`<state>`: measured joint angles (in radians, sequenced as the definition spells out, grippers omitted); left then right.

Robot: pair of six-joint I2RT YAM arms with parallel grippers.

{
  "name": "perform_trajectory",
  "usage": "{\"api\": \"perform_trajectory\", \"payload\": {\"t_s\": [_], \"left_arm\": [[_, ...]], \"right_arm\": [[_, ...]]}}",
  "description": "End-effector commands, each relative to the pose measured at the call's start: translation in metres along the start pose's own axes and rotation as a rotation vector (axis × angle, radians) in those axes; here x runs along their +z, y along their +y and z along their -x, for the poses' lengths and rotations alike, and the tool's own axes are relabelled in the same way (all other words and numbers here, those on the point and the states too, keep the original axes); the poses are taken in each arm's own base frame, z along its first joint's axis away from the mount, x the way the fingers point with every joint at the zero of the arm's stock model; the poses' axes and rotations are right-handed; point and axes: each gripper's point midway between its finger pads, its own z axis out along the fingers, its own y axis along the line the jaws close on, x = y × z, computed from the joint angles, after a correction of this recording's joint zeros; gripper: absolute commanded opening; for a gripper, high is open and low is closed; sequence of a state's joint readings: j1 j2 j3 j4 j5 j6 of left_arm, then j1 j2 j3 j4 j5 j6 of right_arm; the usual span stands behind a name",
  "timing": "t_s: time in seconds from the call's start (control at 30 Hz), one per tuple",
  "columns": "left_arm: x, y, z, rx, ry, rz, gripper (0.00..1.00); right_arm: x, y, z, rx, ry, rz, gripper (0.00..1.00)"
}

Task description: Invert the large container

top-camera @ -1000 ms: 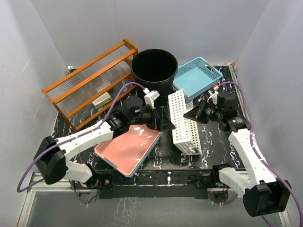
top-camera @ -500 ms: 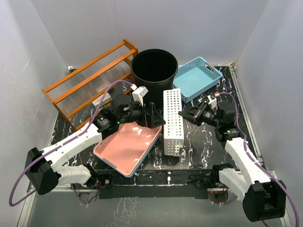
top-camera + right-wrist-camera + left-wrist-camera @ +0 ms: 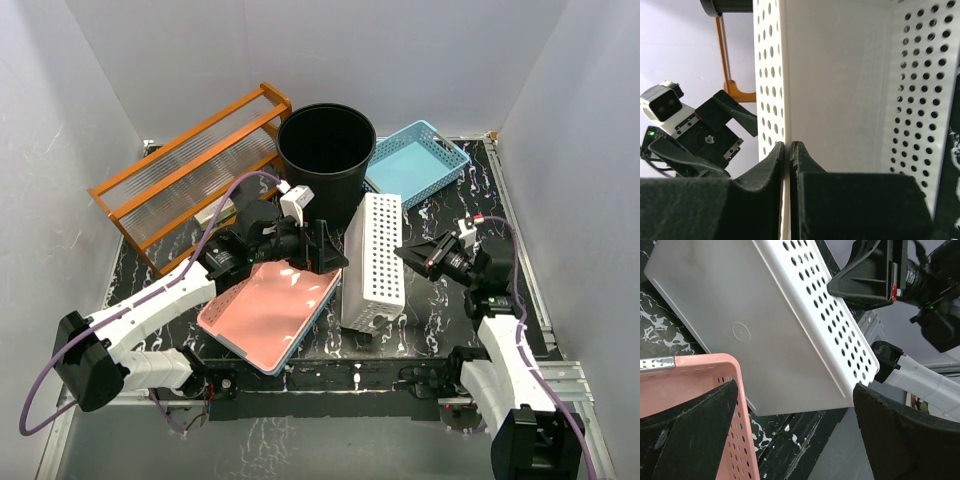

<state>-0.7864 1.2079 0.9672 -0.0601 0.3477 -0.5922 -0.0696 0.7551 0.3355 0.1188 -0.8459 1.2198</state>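
Observation:
The large container, a tall black round bin (image 3: 325, 155), stands upright with its mouth up at the back middle; its edge shows at the top of the right wrist view (image 3: 732, 5). Neither gripper touches it. My right gripper (image 3: 415, 254) (image 3: 788, 150) is shut on a wall of the white perforated basket (image 3: 375, 260) (image 3: 840, 90), which stands on its side in front of the bin. My left gripper (image 3: 325, 250) (image 3: 795, 440) is open and empty, over the pink basket (image 3: 270, 310) (image 3: 737, 440) and beside the white basket's flat bottom (image 3: 765, 330).
An orange wooden rack (image 3: 185, 175) lies at the back left. A light blue basket (image 3: 415, 165) sits at the back right, next to the bin. The white basket stands between my two grippers.
My right gripper has turned almost on the spot with the white basket's wall in its jaws, and the basket has tilted with it. My left gripper pulled back left, then held still.

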Motion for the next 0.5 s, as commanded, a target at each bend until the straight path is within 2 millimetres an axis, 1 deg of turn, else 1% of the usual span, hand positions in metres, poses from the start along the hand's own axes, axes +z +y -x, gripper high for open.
{"api": "perform_trajectory", "payload": {"t_s": [0.0,0.07,0.17,0.33,0.47], "left_arm": [[-0.005,-0.010,0.013,0.025,-0.023,-0.022,0.99],[-0.005,-0.009,0.013,0.022,-0.022,-0.016,0.99],[0.000,-0.010,0.011,0.014,-0.004,-0.026,0.99],[0.007,-0.012,0.010,0.008,0.008,-0.053,0.99],[0.009,-0.013,0.010,0.006,0.006,-0.063,0.99]], "right_arm": [[-0.011,-0.036,0.005,-0.079,0.024,-0.226,0.00],[-0.020,-0.041,0.018,-0.144,0.002,-0.307,0.00],[-0.030,-0.040,0.036,-0.234,-0.035,-0.402,0.00],[-0.045,-0.061,0.046,-0.277,-0.066,-0.552,0.00],[-0.061,-0.069,0.061,-0.323,-0.130,-0.677,0.00]]}}
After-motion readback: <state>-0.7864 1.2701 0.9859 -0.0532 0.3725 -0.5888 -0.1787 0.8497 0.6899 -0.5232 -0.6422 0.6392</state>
